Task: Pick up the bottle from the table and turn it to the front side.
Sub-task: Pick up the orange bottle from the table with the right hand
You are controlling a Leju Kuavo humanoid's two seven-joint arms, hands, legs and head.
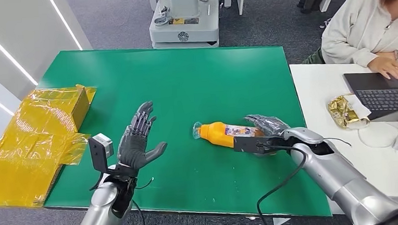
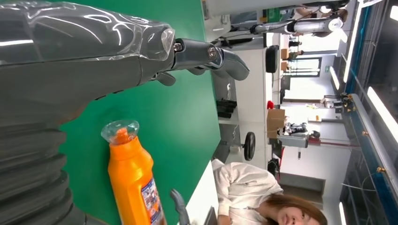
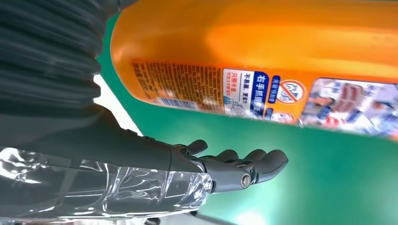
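From the head view I see the orange bottle (image 1: 223, 131) lying on its side on the green table (image 1: 184, 82), cap toward my left hand. My right hand (image 1: 265, 126) is at the bottle's base end, fingers spread over it; I cannot tell from here whether they touch it. My left hand (image 1: 138, 142) hovers well apart from the bottle, pointing slightly upward, fingers apart, holding nothing. A yellow wrapped box (image 1: 56, 111) sits at the table's left edge, and a person (image 1: 364, 24) works at a laptop (image 1: 389, 93) on the white table beside.

In the left wrist view the bottle (image 2: 133, 180) lies beyond my spread fingers (image 2: 211, 56), clear cap nearest; the hand is free of it.

In the right wrist view the bottle (image 3: 263, 61) sits just across from the palm, label facing the camera. The fingers (image 3: 244, 166) are extended and a strip of green shows between them and the bottle, so no grip yet.

I judge this the reach-to-grasp step. Next I need to close the right hand around the body, lift, then roll it label-forward.
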